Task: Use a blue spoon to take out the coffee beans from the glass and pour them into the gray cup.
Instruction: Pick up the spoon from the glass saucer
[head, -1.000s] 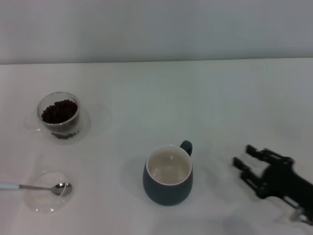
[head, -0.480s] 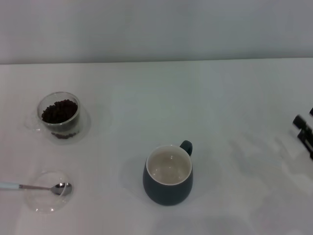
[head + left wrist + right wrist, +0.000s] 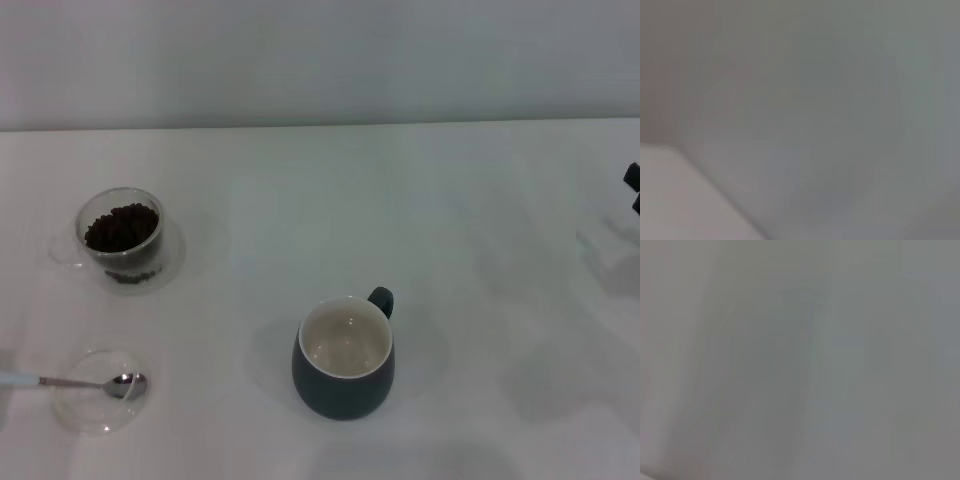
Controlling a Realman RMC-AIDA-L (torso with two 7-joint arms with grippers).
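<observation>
In the head view the blue spoon lies at the front left, its metal bowl resting in a flat clear glass dish and its pale blue handle running off the left edge. The glass holding coffee beans stands behind it on a clear saucer. The gray cup stands at front centre, its cream inside bare, handle toward the back right. My right gripper shows only as a dark tip at the right edge, far from everything. My left gripper is out of view. Both wrist views show only blank pale surface.
The white table runs back to a pale wall. A clear saucer lies under the glass.
My right gripper has pulled away from the front right of the table, up and out toward the right edge, so only its tip shows now. The objects have not moved.
</observation>
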